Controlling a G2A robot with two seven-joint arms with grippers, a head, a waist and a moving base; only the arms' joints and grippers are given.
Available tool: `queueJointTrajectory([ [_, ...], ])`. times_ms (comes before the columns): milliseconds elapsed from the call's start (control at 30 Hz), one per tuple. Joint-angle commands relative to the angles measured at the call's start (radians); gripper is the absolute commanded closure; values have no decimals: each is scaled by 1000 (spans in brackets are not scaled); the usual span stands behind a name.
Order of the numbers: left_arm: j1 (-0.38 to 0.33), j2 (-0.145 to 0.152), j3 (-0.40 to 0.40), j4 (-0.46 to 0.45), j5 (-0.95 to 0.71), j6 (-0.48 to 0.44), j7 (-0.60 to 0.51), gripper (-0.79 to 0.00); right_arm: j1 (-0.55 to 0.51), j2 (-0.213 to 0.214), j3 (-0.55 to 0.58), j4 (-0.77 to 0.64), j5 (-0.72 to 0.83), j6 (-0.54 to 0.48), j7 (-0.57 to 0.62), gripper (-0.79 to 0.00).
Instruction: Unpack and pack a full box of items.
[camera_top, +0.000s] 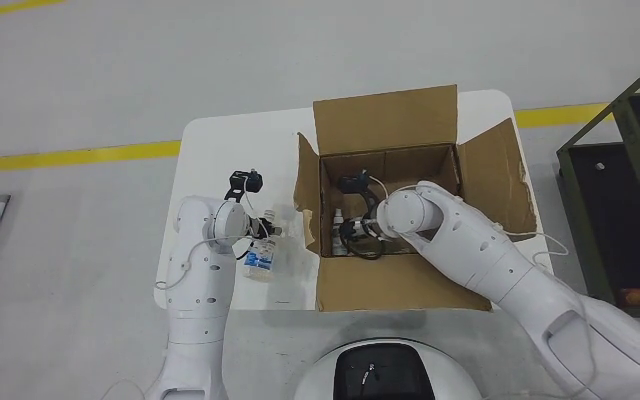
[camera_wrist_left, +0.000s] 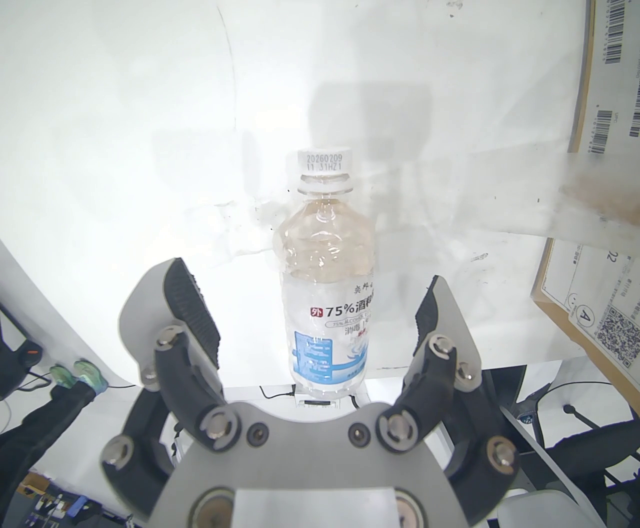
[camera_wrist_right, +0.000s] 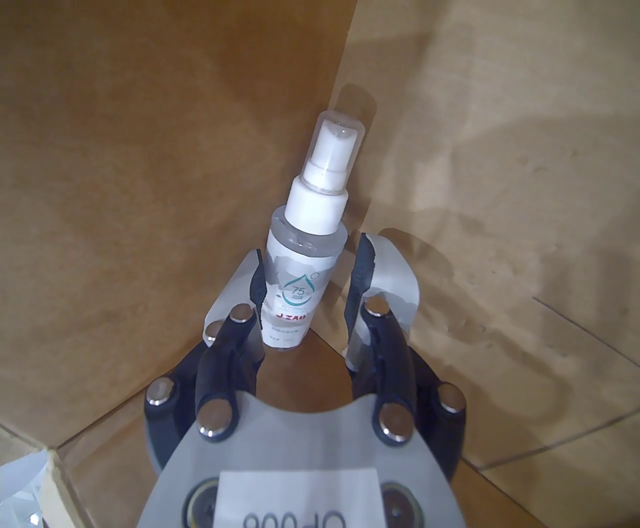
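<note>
Right gripper, jaws apart, straddles spray bottle at box left side: centre, clamp body below cap, lift straight. Left gripper spread over clear bottle.

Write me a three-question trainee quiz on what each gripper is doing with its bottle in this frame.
1. True or false: the left gripper is clamped on the alcohol bottle.
2. Where is the spray bottle?
A. on the table beside the box
B. inside the cardboard box, between the fingers of the right gripper
C. on the floor
3. Fill in: the alcohol bottle rests on the ___.

Key:
1. False. Its fingers are open, and both are apart from the bottle.
2. B.
3. The white table, beside the box.
</note>
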Motion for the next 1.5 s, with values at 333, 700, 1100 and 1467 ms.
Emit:
queueJointTrajectory([
  [333, 0, 0, 0, 0, 0, 0, 0, -785, 6, -14, 11, 24, -17, -4, -1, 0],
  [700, 0, 0, 0, 0, 0, 0, 0, -785, -60, 53, 147, -185, -138, -14, 16, 0],
  [1100, 0, 0, 0, 0, 0, 0, 0, -785, -429, 186, 552, -819, -276, -166, 19, 0],
  [1467, 0, 0, 0, 0, 0, 0, 0, -785, -503, 198, 629, -893, -254, -200, -21, 0],
])
